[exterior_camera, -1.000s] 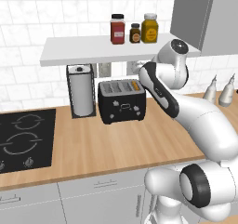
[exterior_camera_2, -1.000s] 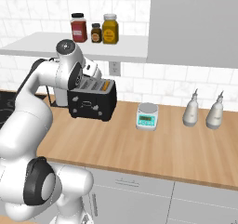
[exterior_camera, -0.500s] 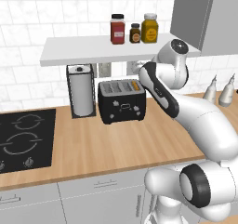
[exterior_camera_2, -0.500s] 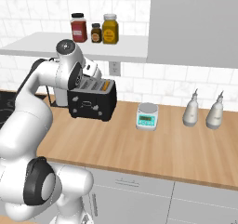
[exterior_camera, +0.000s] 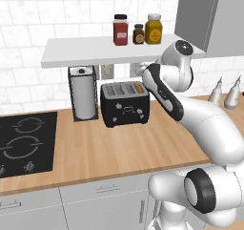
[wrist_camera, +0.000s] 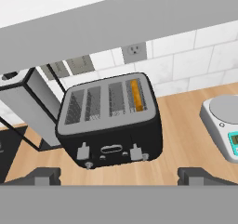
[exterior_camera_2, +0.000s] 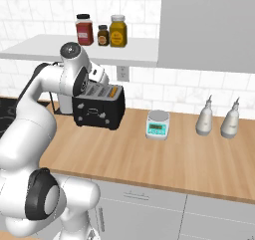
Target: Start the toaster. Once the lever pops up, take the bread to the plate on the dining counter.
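The two-finger gripper (wrist_camera: 119, 175) hangs above the toaster's front with its dark finger tips (wrist_camera: 44, 175) spread wide apart, holding nothing. Below stands the black boxy toaster (wrist_camera: 110, 121), four slots in its grey top. The golden-brown bread slice (wrist_camera: 136, 94) sits upright in the rightmost slot. A steel-framed paper-towel holder (wrist_camera: 28, 107) stands beside it on the smooth wood worktop (exterior_camera: 114, 148).

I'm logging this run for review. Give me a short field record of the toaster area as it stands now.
toaster: black, on wood worktop, four slots on top
bread: sits in the slot at one end, golden edge showing
gripper: open, above and in front of toaster, touching nothing
paper towel holder: just beside toaster, under the shelf
scale: on worktop, apart from toaster on its bread side
shelf jars: three, above toaster
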{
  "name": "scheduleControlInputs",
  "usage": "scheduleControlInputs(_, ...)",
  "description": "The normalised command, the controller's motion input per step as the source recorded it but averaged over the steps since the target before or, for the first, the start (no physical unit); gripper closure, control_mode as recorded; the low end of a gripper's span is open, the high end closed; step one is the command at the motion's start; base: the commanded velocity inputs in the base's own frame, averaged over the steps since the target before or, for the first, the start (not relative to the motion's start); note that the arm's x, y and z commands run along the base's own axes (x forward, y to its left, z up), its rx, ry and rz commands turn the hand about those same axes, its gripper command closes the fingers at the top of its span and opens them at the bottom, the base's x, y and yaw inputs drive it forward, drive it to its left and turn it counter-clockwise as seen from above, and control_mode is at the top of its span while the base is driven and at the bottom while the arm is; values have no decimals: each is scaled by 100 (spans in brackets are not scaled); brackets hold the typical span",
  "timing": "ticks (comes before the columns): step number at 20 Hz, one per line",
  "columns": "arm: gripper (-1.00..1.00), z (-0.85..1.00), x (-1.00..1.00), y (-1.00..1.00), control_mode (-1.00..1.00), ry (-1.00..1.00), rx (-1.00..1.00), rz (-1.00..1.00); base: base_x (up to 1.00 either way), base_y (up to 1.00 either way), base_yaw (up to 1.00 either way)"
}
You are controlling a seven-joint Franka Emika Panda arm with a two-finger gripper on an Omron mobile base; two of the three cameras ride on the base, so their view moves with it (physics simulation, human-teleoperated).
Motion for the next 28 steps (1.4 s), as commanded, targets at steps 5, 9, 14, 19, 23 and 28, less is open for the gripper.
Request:
scheduleControlInputs(5,-100,0,0,0,-100,0,0,0,0,0,0)
scheduleControlInputs(9,-100,0,0,0,-100,0,0,0,0,0,0)
scheduleControlInputs(14,-100,0,0,0,-100,0,0,0,0,0,0)
scheduleControlInputs(19,-100,0,0,0,-100,0,0,0,0,0,0)
scheduleControlInputs(23,-100,0,0,0,-100,0,0,0,0,0,0)
scheduleControlInputs(28,-100,0,0,0,-100,0,0,0,0,0,0)
